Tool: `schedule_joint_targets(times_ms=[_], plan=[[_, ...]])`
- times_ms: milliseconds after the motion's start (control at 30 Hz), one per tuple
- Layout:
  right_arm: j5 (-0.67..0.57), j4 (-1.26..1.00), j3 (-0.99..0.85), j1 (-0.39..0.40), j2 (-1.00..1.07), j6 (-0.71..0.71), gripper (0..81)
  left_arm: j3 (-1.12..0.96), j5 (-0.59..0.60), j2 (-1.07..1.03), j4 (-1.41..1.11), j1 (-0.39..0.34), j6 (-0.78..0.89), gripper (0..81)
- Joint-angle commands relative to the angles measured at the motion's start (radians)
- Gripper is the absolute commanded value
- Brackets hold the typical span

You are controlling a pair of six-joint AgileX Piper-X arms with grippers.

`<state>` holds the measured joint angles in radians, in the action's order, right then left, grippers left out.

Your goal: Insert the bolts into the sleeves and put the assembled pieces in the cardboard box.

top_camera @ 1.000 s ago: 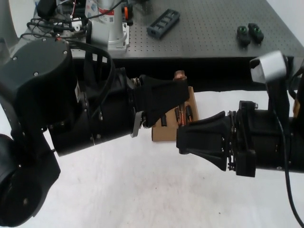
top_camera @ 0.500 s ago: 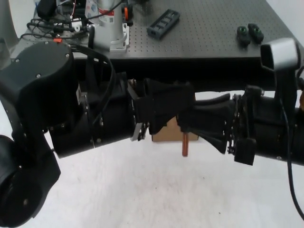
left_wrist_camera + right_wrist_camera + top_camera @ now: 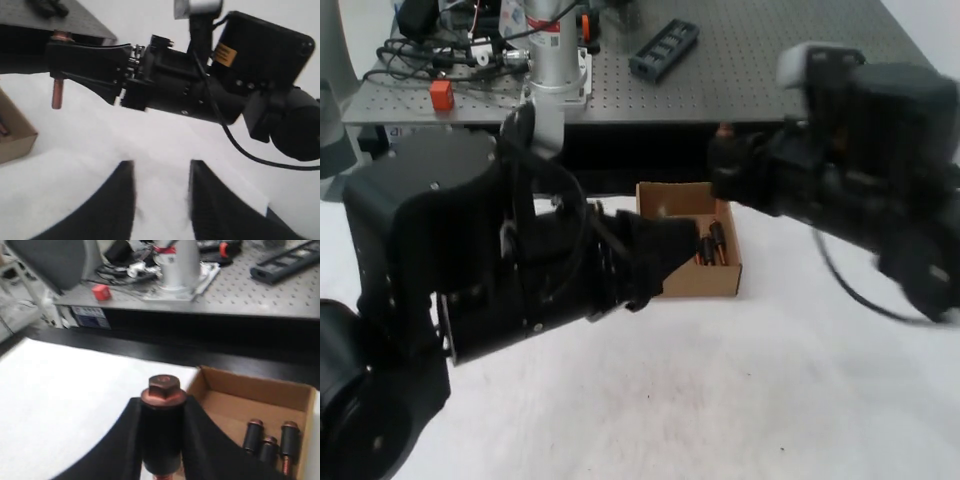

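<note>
— The right claw (image 3: 162,410)?
— Clamped tight on the sleeved bolt (image 3: 162,387), up by the cardboard box (image 3: 690,283) far rim.
— And the left claw (image 3: 162,165)?
— Fingers spread, empty — open white cloth (image 3: 720,400) beneath.

The spread fingers of the left gripper (image 3: 161,200) have only bare white counter (image 3: 100,150) between and below them. Ahead of it, the right gripper (image 3: 57,60) and its arm bar the way in the air, clasping a sleeved bolt (image 3: 57,95). Below and ahead of the right gripper stands the open-topped cardboard box (image 3: 250,385). Three assembled pieces (image 3: 270,442) lie against one wall, and a fourth, now hidden, lies on the floor nearer the left gripper.
</note>
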<state>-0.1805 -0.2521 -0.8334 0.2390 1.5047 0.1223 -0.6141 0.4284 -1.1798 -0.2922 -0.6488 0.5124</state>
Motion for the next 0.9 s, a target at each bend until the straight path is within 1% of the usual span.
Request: schedule_joint_targets(times_ms=[0,33,67,233,333,400,433,533,567,600,633,733,833,867], plan=[[0.092,0.091,-0.201,-0.005,0.207,-0.01,1.5,0.02,-0.109,0.004,0.008,-0.003,-0.017,5.0],[0.104,0.128,-0.258,-0.005,0.265,-0.01,1.5,0.027,-0.124,0.004,0.008,-0.003,-0.019,1.2],[0.112,0.17,-0.316,-0.005,0.319,-0.01,1.5,0.037,-0.147,0.004,0.008,-0.003,-0.019,0.1],[0.127,0.362,-0.544,-0.005,0.522,-0.01,1.5,0.089,-0.223,0.014,0.016,-0.003,-0.017,0.7],[0.135,0.449,-0.629,-0.007,0.603,-0.01,0.1,0.127,-0.304,0.061,0.081,-0.003,-0.012,0.7],[0.131,0.499,-0.661,-0.009,0.631,-0.01,5.5,0.152,-0.354,0.103,0.147,-0.003,-0.012,0.7],[0.117,0.512,-0.667,-0.009,0.636,-0.01,11.0,0.165,-0.371,0.13,0.177,-0.003,-0.012,0.7],[0.115,0.542,-0.669,-0.009,0.631,-0.005,31.6,0.197,-0.402,0.219,0.259,-0.003,-0.012,0.7],[0.115,0.545,-0.669,-0.009,0.621,-0.005,36.4,0.206,-0.41,0.244,0.292,-0.003,-0.012,0.7],[0.115,0.545,-0.669,-0.009,0.602,-0.005,37.6,0.214,-0.428,0.276,0.341,-0.003,-0.012,0.7],[0.113,0.545,-0.669,-0.009,0.579,-0.01,36.8,0.222,-0.453,0.309,0.385,-0.003,-0.012,0.7],[0.086,0.561,-0.646,-0.009,0.476,-0.039,30.3,0.252,-0.499,0.4,0.489,-0.003,-0.005,0.7],[0.066,0.545,-0.522,-0.009,0.314,-0.072,21.3,0.295,-0.509,0.499,0.554,-0.003,0.036,0.7],[0.066,0.528,-0.454,-0.009,0.246,-0.08,18.0,0.311,-0.509,0.526,0.572,-0.003,0.051,0.7]])
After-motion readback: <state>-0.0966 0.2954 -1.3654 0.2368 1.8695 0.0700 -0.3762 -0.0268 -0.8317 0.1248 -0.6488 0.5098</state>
